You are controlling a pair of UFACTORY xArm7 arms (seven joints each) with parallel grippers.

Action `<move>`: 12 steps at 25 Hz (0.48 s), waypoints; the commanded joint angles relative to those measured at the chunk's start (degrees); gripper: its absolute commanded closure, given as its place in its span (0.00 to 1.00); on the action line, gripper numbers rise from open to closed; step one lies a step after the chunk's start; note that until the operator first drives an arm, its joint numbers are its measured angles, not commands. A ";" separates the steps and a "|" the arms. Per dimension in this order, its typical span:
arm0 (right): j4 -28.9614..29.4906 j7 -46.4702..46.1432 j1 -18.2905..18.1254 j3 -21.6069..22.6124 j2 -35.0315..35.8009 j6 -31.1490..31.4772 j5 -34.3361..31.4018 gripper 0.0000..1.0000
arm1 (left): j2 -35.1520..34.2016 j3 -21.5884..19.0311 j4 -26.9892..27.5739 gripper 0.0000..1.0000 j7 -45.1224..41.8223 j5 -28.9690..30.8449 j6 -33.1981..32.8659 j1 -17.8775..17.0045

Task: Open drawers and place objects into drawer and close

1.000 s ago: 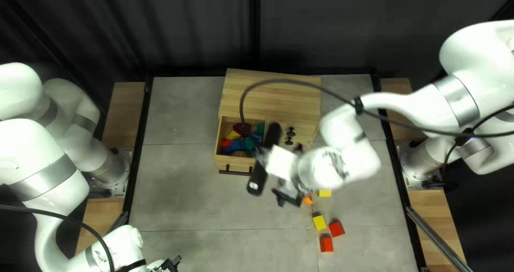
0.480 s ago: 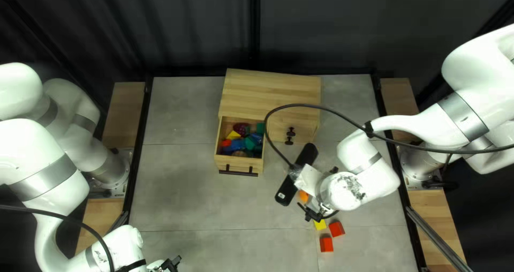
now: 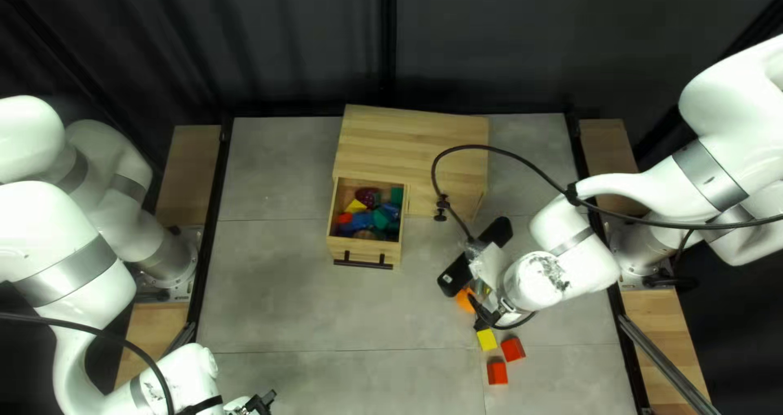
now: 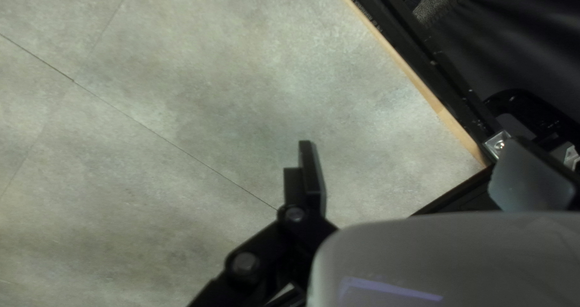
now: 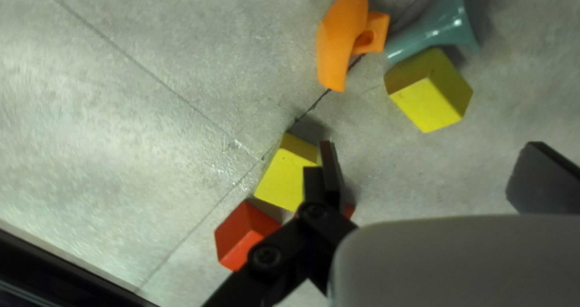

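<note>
Standing spread, the right gripper (image 5: 430,143) faces the yellow block (image 5: 436,85) beside the teal funnel (image 5: 436,26): likely light, stiff (probably wooden), best pinched across opposite faces. The left gripper (image 4: 409,141) is unclenched, empty.

The left arm (image 3: 57,227) bends down at the left, its wrist (image 3: 192,374) low at the near left, with the left gripper (image 3: 263,402) spread open, nothing between its fingers. The right arm (image 3: 722,105) reaches in from the right toward the near middle, wrist (image 3: 538,276) angled downward, the right gripper (image 3: 486,315) pointing down, its fingers wide apart.
</note>
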 commanded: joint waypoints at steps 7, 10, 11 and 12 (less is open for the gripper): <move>-4.83 11.84 -0.05 0.27 1.35 -7.93 -3.22 0.00 | 0.00 0.00 0.00 0.00 0.00 0.00 0.00 0.00; -4.68 12.06 -0.47 -0.19 2.54 -9.18 -4.22 0.00 | 0.00 0.00 0.00 0.00 0.00 0.00 0.00 0.00; -4.73 12.19 -0.62 -0.36 2.78 -9.55 -4.62 0.00 | 0.00 0.00 0.00 0.00 0.00 0.00 0.00 0.00; -4.77 12.30 -0.67 -0.42 2.83 -9.66 -4.78 0.00 | 0.00 0.00 0.00 0.00 0.00 0.00 0.00 0.00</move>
